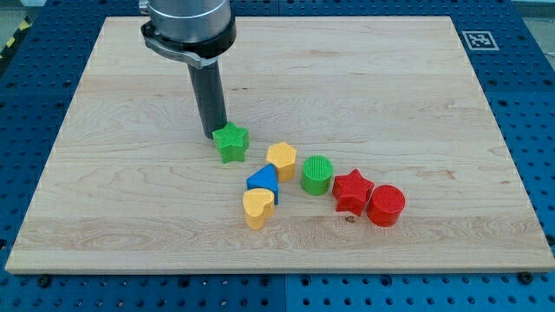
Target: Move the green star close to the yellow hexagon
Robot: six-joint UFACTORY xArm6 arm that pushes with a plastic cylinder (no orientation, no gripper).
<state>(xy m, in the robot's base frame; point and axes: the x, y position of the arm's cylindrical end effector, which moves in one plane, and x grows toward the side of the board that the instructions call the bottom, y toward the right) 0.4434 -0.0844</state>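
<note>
A pale wooden board [130,199] lies on a blue perforated table [529,104], with a small black-and-white square marker [476,40] at the board's top right corner. From the view's top a grey metal arm housing [188,26] comes down and ends in a straight dark rod. The arm has no gripper, so there are no jaws to be apart or together. My tip [213,135] stands on the board, touching or just beside the upper left edge of the green star [231,142].

The green star sits a little left of the board's centre. Just to its lower right, near but apart from it, is the yellow hexagon [282,159]. Below the hexagon a blue triangle [263,182] rests, touching or almost touching a yellow heart [258,207] beneath it. To the hexagon's right, just beside it, stands a green cylinder [317,174]. Further to the view's right is a red star [352,191], and a red cylinder [386,205] presses against its right side. Together the blocks form a loose line slanting from the star down toward the view's lower right.
</note>
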